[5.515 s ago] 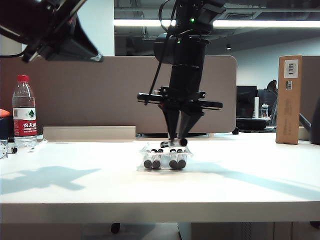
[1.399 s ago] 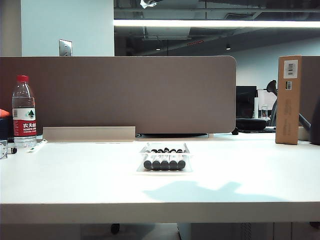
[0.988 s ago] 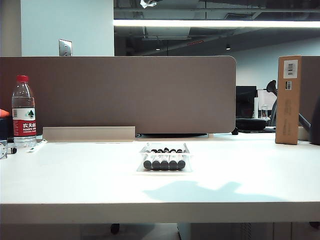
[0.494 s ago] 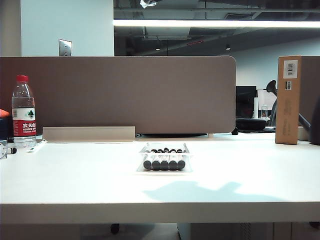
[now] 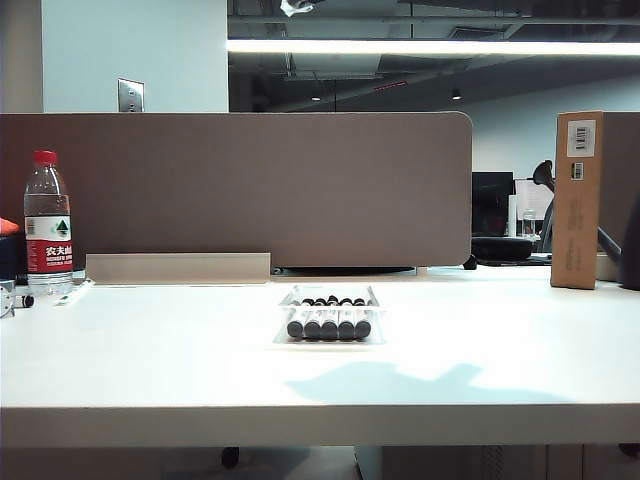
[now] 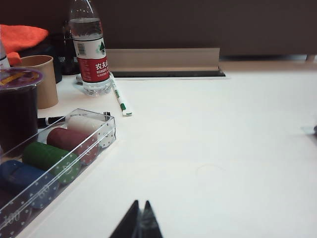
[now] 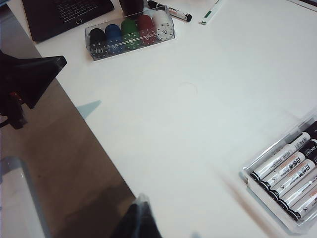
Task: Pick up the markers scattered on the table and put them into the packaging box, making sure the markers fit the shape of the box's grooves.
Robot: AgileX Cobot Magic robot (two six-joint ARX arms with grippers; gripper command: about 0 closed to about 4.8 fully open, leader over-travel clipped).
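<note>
— Markers (image 5: pixel 329 322)?
— Five, side by side in the packaging box (image 5: pixel 372 339), black ends toward the exterior camera. Seen again from the right wrist (image 7: pixel 290 177), white barrels with black print, each seated in one of the grooves (image 7: pixel 280 173), parallel, none lying across another.
— And the packaging box itself?
— Clear, shallow, flat on the white table (image 5: pixel 150 360), about mid-table in the exterior view, well clear of both edges. Partly cut off by the frame in the right wrist view (image 7: pixel 251 184).
— Grippers?
— Neither visible from the exterior camera. Left gripper (image 6: pixel 139 224): fingertips pressed together, nothing between them, low above bare tabletop, far from the box. Right gripper (image 7: pixel 139 214): likewise closed and empty, hanging over the table's near edge, markers well off to one side.
— Around the left one?
— Clear case of coloured round chips (image 6: pixel 54 157) nearby: blue, green, red, white in a row. Beyond that, a water bottle (image 6: pixel 90 52) with a red label, upright, and a white pen with green marks (image 6: pixel 120 98) lying beside its base. Also a tan paper cup (image 6: pixel 42 79) and a dark cup with a purple lid (image 6: pixel 19 115).
— Farther out?
— Brown partition (image 5: pixel 240 190) behind the table; tall cardboard box with barcode labels (image 5: pixel 578 198) standing at the far right; same bottle (image 5: pixel 48 222) at the far left. Shadow on the tabletop in front of the markers.
</note>
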